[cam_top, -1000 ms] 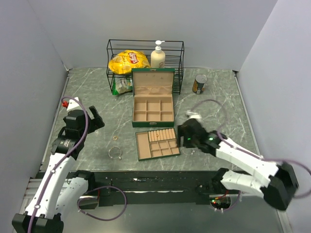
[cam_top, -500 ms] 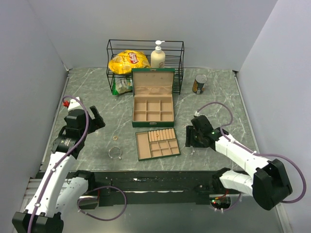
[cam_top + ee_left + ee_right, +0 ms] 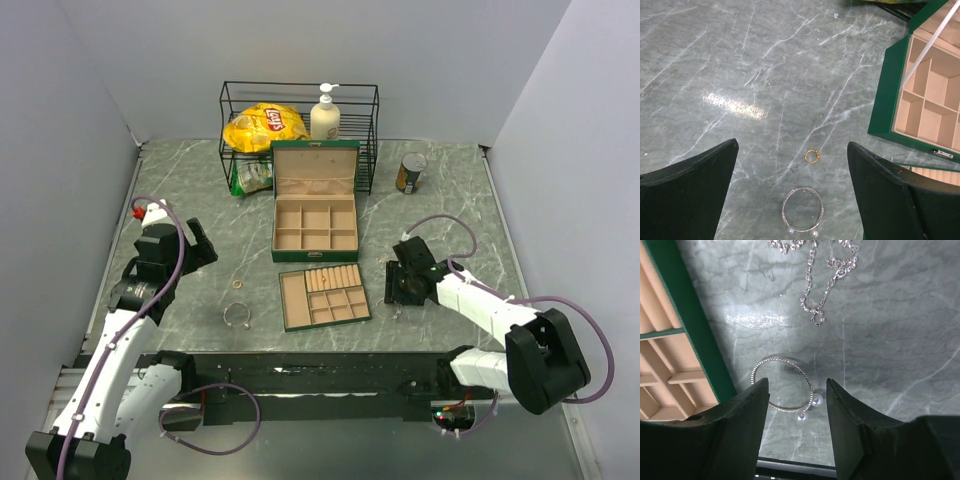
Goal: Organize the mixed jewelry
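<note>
A small gold ring and a thin silvery bangle with two pearl beads lie on the marble table left of the tray; both also show in the top view, the ring and the bangle. My left gripper is open and empty above them. A second pearl-ended bangle lies flat right of the tray, with a sparkly silver chain beyond it. My right gripper is open, low over this bangle, one finger on each side of its pearl end.
The open green box with tan compartments stands mid-table, and the flat compartment tray lies in front of it; the tray's green rim is just left of the right gripper. A wire rack and a can stand at the back.
My right gripper has moved right, away from the tray's edge, and turned to point down over the right bangle. The left arm has hardly moved.
</note>
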Tool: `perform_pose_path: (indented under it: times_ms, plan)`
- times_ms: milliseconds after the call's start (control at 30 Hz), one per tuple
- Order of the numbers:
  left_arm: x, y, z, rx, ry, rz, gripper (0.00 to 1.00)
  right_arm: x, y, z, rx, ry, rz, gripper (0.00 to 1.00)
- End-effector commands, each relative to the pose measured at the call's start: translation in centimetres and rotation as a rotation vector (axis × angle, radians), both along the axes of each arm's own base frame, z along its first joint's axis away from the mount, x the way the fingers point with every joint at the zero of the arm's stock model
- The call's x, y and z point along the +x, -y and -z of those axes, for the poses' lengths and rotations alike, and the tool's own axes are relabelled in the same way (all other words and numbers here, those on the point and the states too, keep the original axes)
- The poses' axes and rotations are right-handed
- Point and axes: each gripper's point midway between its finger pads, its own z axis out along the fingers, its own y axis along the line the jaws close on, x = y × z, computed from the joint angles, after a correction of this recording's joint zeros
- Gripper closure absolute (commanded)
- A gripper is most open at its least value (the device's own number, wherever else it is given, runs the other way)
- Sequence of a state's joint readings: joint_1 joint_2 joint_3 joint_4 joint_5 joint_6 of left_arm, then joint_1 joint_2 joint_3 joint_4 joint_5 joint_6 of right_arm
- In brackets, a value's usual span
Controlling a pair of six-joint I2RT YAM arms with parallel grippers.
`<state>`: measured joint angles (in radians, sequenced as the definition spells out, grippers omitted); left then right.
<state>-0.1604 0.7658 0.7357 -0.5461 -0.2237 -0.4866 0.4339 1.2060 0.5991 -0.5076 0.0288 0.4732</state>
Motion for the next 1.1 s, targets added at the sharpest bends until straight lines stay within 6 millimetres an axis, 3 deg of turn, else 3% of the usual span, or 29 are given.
perform_pose_path:
  times_ms: [0,367,433,667,800,1067]
  plan:
    - [0.6,0.2,-2.0,-0.007,0.050,0.016,0.04,0.3,-0.3,0.4,0.017,-0.002,-0.001,0.45]
    - [0.7,0.3,-1.8,-0.008,0.044,0.020,0.04,0.0,0.1,1.5,-0.015,-0.058,0.025,0.54]
    - [0.7,0.4,-1.7,-0.009,0.040,0.022,0.04,-0.1,0.2,1.7,-0.023,-0.068,0.028,0.62]
    - [0.8,0.5,-1.5,-0.009,0.031,0.028,0.04,0.1,-0.1,1.7,-0.019,-0.080,0.008,0.74]
    - [0.9,0.6,-1.4,-0.010,0.027,0.034,0.04,0.2,-0.3,1.6,-0.014,-0.076,-0.010,0.90]
    - [0.9,0.6,-1.5,-0.010,0.032,0.034,0.04,0.8,-0.5,0.0,-0.004,-0.026,-0.035,0.99]
